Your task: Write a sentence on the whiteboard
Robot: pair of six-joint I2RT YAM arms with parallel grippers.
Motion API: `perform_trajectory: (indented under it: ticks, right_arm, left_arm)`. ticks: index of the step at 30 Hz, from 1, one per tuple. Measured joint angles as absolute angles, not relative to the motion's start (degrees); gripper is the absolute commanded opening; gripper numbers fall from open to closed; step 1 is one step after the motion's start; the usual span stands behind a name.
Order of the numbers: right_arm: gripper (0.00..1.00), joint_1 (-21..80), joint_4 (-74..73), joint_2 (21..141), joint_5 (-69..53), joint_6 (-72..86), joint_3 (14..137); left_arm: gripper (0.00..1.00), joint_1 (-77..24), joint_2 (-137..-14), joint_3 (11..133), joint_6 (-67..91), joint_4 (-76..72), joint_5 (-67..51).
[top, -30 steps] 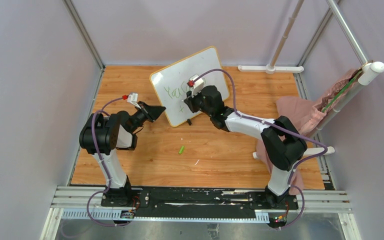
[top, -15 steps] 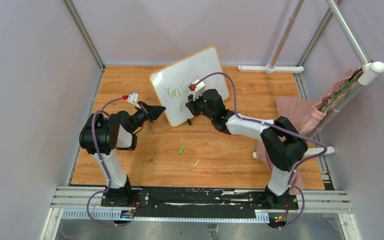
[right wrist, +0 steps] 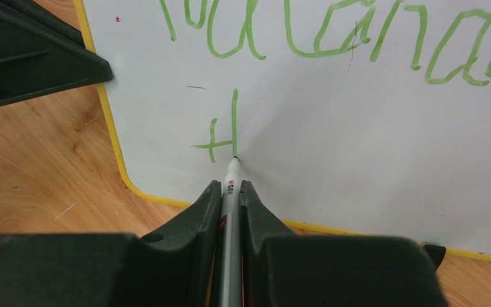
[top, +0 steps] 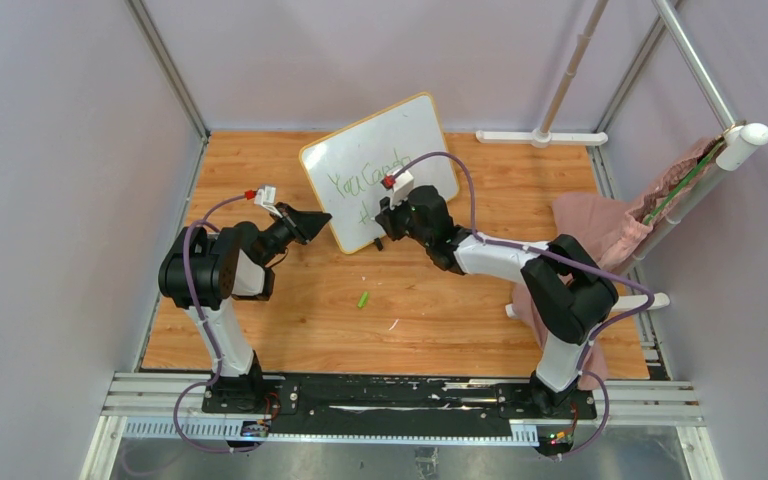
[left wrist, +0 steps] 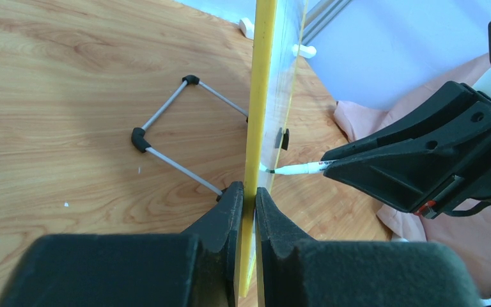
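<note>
Whiteboard (top: 405, 130) propped at the table's (top: 440, 300) far middle, both claws closed.
The board stands on edge, leaning back on a wire stand; its long axis runs left to right, the right end farther off; the glossy white face with yellow rim faces the arms; the sentence (top: 368, 180) is in thin green script, a second line just begun; the left gripper (left wrist: 248, 192) pinches the board's left rim; the right gripper (right wrist: 230, 188) clamps a marker (right wrist: 231, 174), tip touching a green stroke.
</note>
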State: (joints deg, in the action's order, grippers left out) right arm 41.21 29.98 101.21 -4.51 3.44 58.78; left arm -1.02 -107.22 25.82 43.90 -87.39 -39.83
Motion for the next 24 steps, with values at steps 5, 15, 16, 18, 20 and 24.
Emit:
perform_trajectory:
  ticks: [5, 15, 16, 18, 20, 24]
  right_arm:
    - [0.00, 41.2, 29.9, 101.2, -4.5, 3.4, 58.7]
    - [0.00, 41.1, 27.9, 101.2, -4.4, 3.3, 61.7]
    - [0.00, 41.1, 27.8, 101.2, -4.4, 3.1, 62.2]
    - [0.00, 41.0, 27.7, 101.2, -4.4, 2.9, 62.8]
    - [0.00, 40.9, 27.5, 101.2, -4.4, 2.9, 63.4]
    - [0.00, 40.4, 27.2, 101.3, -4.4, 2.5, 63.5]
  left_arm:
    - [0.00, -1.0, -107.2, 25.8, 43.9, -87.4, -39.8]
    - [0.00, -1.1, -107.2, 25.8, 43.9, -87.4, -39.9]
    - [0.00, -1.1, -107.2, 25.8, 43.9, -87.4, -39.8]
    - [0.00, -1.1, -107.2, 25.8, 43.9, -87.4, -39.8]
    - [0.00, -1.1, -107.2, 25.8, 43.9, -87.4, -39.8]
    - [0.00, -1.1, -107.2, 25.8, 43.9, -87.4, -39.8]
